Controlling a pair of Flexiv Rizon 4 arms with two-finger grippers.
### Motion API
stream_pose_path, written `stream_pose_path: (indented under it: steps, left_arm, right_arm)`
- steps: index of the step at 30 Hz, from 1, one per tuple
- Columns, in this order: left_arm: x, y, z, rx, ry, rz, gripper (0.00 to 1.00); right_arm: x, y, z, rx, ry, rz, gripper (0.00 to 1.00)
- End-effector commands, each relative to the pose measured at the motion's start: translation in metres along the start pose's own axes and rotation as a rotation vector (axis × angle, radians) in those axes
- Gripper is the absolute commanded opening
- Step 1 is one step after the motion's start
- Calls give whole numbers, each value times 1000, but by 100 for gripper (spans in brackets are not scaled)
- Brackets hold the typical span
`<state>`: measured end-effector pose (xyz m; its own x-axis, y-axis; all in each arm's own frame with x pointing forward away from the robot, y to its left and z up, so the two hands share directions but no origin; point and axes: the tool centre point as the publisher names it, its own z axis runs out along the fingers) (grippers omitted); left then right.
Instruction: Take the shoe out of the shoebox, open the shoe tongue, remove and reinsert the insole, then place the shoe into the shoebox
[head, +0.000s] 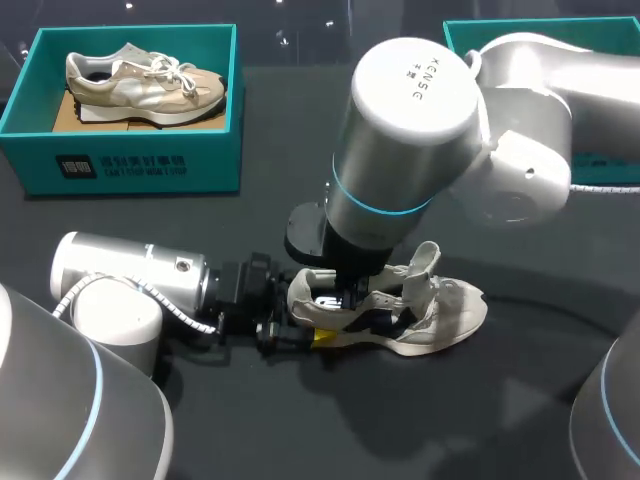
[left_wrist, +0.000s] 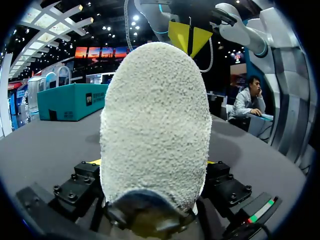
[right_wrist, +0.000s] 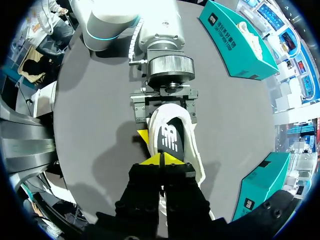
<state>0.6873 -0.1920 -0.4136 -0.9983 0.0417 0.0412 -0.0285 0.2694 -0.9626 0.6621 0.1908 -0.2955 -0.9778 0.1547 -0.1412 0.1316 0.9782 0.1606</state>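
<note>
Shoe (left_wrist: 155, 125) heel is filling left wrist view, left gripper (left_wrist: 153, 162) clamping it; right wrist view alone is showing the insole (right_wrist: 170, 137), right gripper (right_wrist: 162, 159) pinched closed above it. Shoe is lying on table (head: 500, 400), outside shoebox (head: 130, 160).

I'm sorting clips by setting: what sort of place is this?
Likely a robot demonstration table: the left claw grips a shoe by its heel, the right claw is at its opening, and a teal shoebox stands on the dark tabletop.
</note>
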Motion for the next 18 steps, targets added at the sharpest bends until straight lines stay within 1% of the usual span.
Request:
stream_pose_path:
  steps: [1,3,6,10,18]
  left_arm:
    - [1,1,0,0,0,0,0]
    - [1,1,0,0,0,0,0]
    - [1,1,0,0,0,0,0]
    - [1,1,0,0,0,0,0]
    - [1,1,0,0,0,0,0]
  right_arm:
    - [0,-5,1,-29,0,-1,0]
    - [0,-5,1,-29,0,-1,0]
    - [-3,0,15,-5,6,-42,0]
    - [-12,0,29,5,20,-80,0]
    - [-24,0,45,8,27,-126,0]
